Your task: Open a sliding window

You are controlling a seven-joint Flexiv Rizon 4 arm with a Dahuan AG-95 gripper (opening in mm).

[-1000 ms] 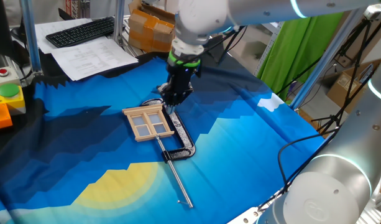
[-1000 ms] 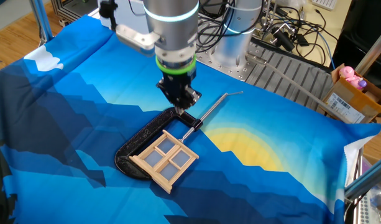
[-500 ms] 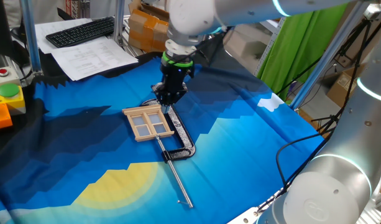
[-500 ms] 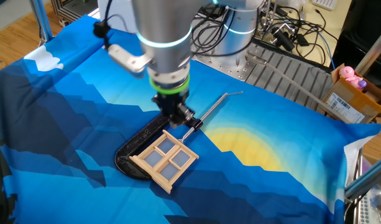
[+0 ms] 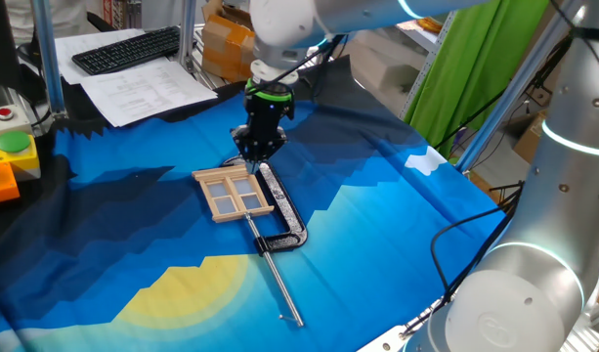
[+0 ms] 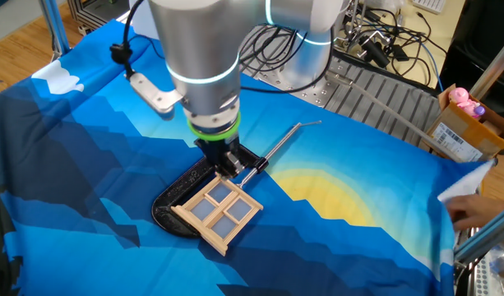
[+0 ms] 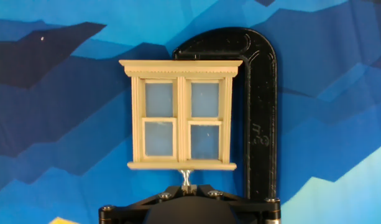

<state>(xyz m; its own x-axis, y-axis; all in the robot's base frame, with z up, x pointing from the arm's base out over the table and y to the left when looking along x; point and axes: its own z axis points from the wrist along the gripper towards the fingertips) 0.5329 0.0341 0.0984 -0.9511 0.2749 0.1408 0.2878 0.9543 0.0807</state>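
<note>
Blue cloth (image 5: 377,225): black clamp (image 7: 263,112) hugs sliding window (image 7: 181,115).

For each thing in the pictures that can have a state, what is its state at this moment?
sliding window: lies flat on the cloth, sashes look closed, held in the clamp.
black clamp: lies flat, its frame bends around the window's top and one side.
silver rod: lies on the cloth, points away from the window.
gripper: points down at the window's edge; shut.
</note>
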